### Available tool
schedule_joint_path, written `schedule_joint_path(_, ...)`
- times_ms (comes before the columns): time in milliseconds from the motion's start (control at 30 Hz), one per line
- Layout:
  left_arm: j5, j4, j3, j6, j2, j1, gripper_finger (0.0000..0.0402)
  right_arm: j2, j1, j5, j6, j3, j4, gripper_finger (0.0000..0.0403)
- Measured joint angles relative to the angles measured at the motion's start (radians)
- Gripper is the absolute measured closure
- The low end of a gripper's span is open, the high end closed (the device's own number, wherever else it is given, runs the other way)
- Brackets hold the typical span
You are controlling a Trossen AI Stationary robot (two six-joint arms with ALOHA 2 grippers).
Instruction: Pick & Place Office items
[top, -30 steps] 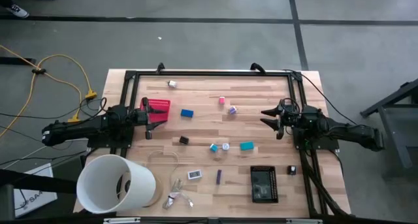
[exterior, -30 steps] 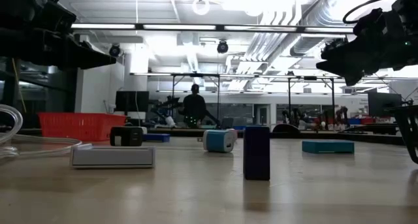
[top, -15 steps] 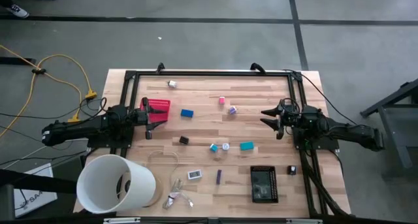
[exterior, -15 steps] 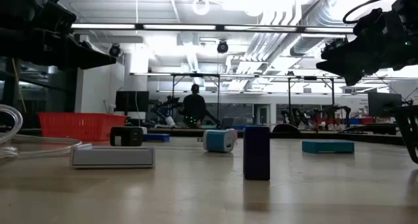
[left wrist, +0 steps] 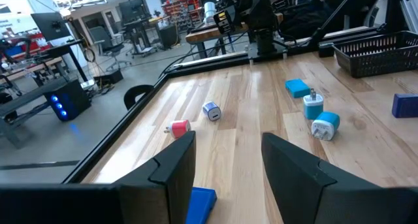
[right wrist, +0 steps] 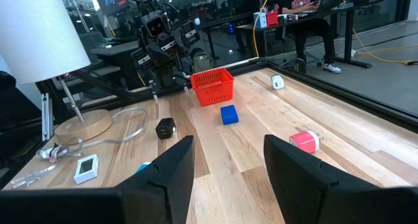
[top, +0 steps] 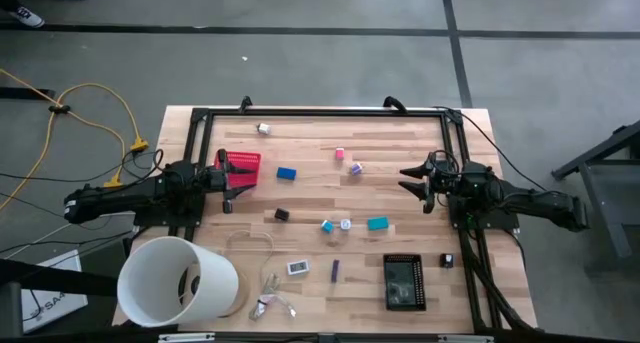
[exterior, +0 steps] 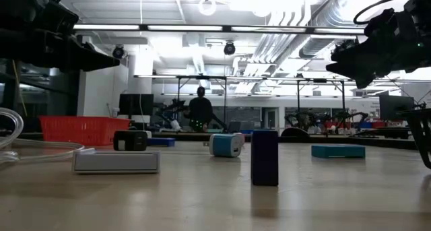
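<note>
Evidently no change over the last second: left tool (top: 230, 185) and right tool (top: 415, 183) parked as before, raised off the table (top: 400, 143), facing each other across it. Both part open at the fingers, holding nothing. Reads as a pause before the first pick; no office items gathered yet, by the look of things.

Nearest to the left tool: red basket (top: 241, 165), right beside its fingers, and blue block (top: 287, 173) just ahead, low between the fingers in the left wrist view. Black piece (top: 282, 215) ahead and off to one side. Further ahead, towards the right tool: pink piece (top: 340, 154) and purple-and-white piece (top: 355, 168).

Closest ahead of the right tool: teal block (top: 377, 223), then two blue-and-white plugs (top: 327, 226) beside it. Well off to its side: black basket (top: 404, 281), purple block (top: 335, 270), white-and-silver piece (top: 298, 268).

Possible obstacles: white-shaded lamp standing at the left tool's side of the table, with a pale wire loop (top: 250, 241) near it. Could snag a low sweep towards the white-and-silver piece. Otherwise pieces well apart, with room for fingers around each, except between the two blue-and-white plugs.
</note>
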Motion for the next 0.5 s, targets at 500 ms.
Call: schedule_joint_path(500, 0.041, 0.043, 0.000, -0.187, 0.000, 0.000, 0.0235, 0.000, 0.000, 0.000, 0.000, 0.000, 0.000, 0.0231)
